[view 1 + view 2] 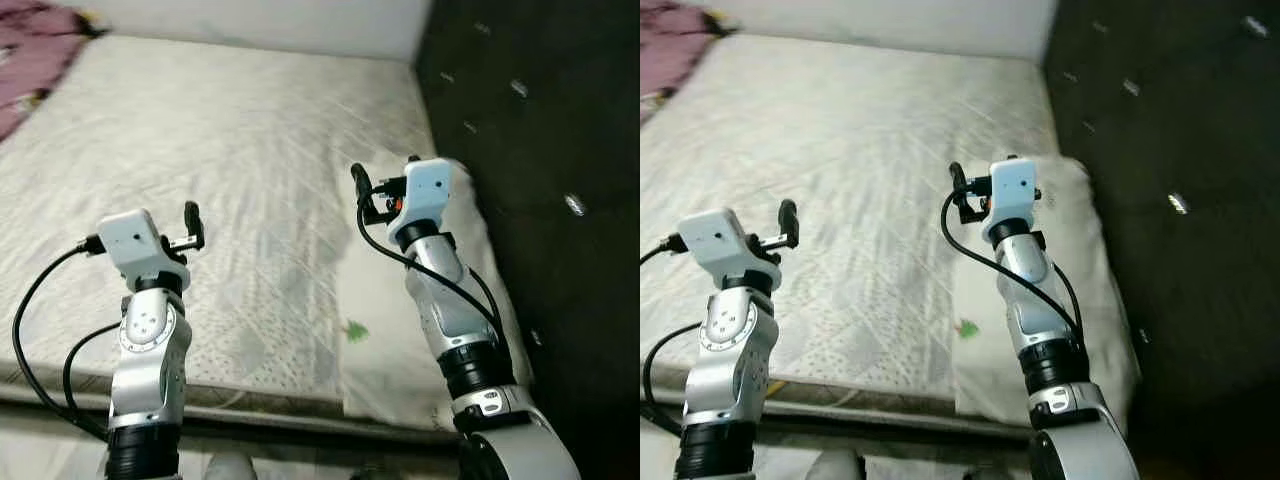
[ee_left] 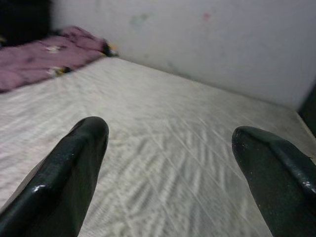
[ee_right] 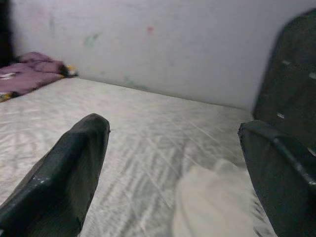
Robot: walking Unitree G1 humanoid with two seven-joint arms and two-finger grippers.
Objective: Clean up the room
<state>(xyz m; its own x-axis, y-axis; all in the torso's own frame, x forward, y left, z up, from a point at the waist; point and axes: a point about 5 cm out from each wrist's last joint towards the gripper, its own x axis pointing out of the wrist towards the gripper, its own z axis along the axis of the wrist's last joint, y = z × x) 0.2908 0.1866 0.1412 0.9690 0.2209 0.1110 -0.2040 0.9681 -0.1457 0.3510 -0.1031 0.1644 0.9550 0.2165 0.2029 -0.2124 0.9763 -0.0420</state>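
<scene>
Your left pincer [image 2: 168,163] and right pincer [image 3: 173,168] are both apart, empty; the purple blanket [image 2: 44,52] far ahead waits untidied.

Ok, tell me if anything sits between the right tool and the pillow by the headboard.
Nothing visible does. The right tool hovers open well above the mattress, with the pillow directly ahead of its fingers. The dark headboard is off to the side, not in the path.

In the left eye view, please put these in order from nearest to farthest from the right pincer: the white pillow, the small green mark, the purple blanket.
1. White pillow: directly under the right pincer, beside the dark headboard.
2. Small green mark: on the pillowcase near the bed's front edge.
3. Purple blanket: far left corner of the mattress.
</scene>
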